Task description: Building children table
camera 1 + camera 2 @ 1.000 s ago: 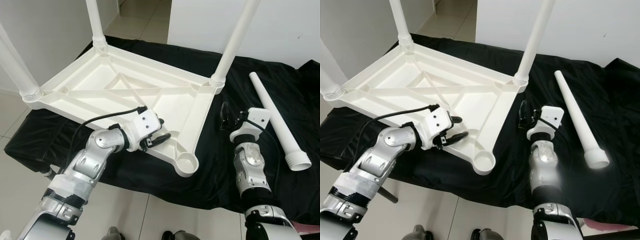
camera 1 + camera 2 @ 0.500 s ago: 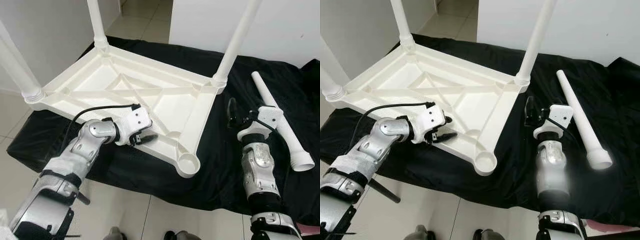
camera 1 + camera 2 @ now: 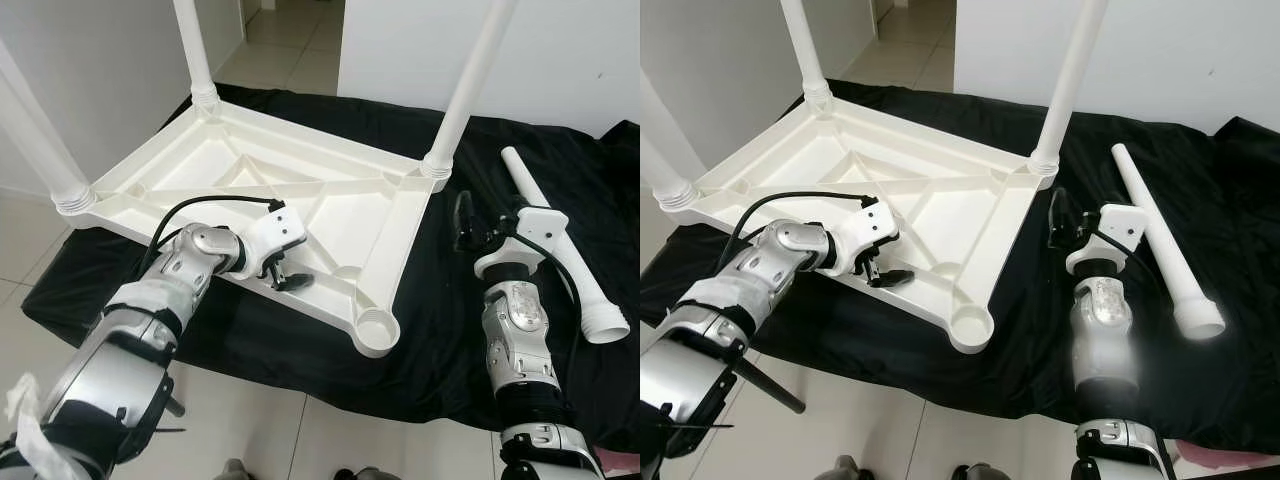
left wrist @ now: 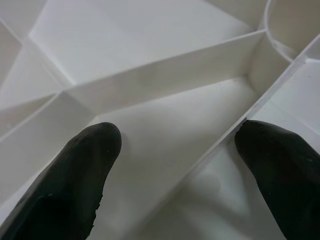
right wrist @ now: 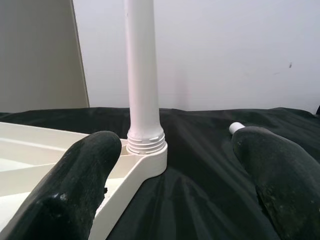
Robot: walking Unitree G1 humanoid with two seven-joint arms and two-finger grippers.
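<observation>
The white table top (image 3: 345, 205) lies upside down on a black cloth (image 3: 440, 320). Three white legs stand screwed into its corners, one at the far right (image 3: 465, 90). The near corner socket (image 3: 377, 327) is empty. A loose white leg (image 3: 560, 250) lies on the cloth at the right. My left gripper (image 3: 285, 272) is open over the top's near rim, its fingers (image 4: 75, 185) straddling a rib (image 4: 165, 70). My right gripper (image 3: 463, 222) is open between the top and the loose leg, facing the far right leg (image 5: 141, 75).
White walls stand behind the cloth and at the left. Tiled floor (image 3: 290, 430) shows below the cloth's near edge and through a doorway at the back. The cloth is bare between the table top and the loose leg.
My left gripper has drawn back leftwards along the near rim, away from the empty socket. My right gripper has risen a little and moved towards the loose leg.
</observation>
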